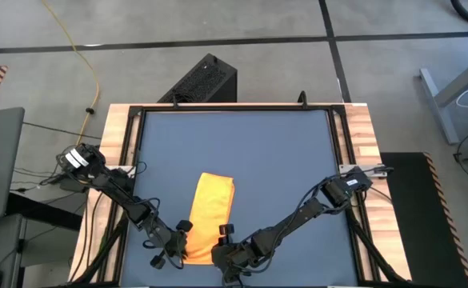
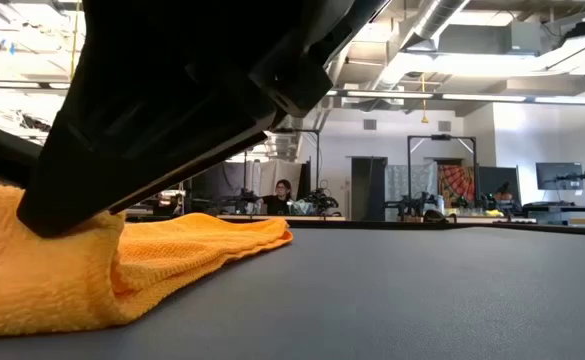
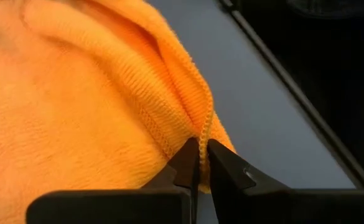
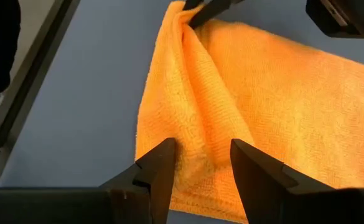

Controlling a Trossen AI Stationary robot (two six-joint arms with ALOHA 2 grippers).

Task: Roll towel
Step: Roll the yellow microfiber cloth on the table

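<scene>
Towel (image 1: 210, 210) lies folded lengthwise on worktop (image 1: 282, 160), near edge toward the arms. Left end effector (image 3: 200, 163) pinches that edge's corner hem, fingers nearly shut. Right end effector (image 4: 201, 163) straddles the opposite corner, fingers apart: apparently paired grips to start the roll evenly.

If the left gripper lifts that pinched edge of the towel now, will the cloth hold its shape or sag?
Likely sag: the towel looks thin and soft, already bunched into folds where the left gripper pinches its hem. It probably weighs little, so it may drag across the table rather than stay put. The right gripper stands open over its edge.
</scene>
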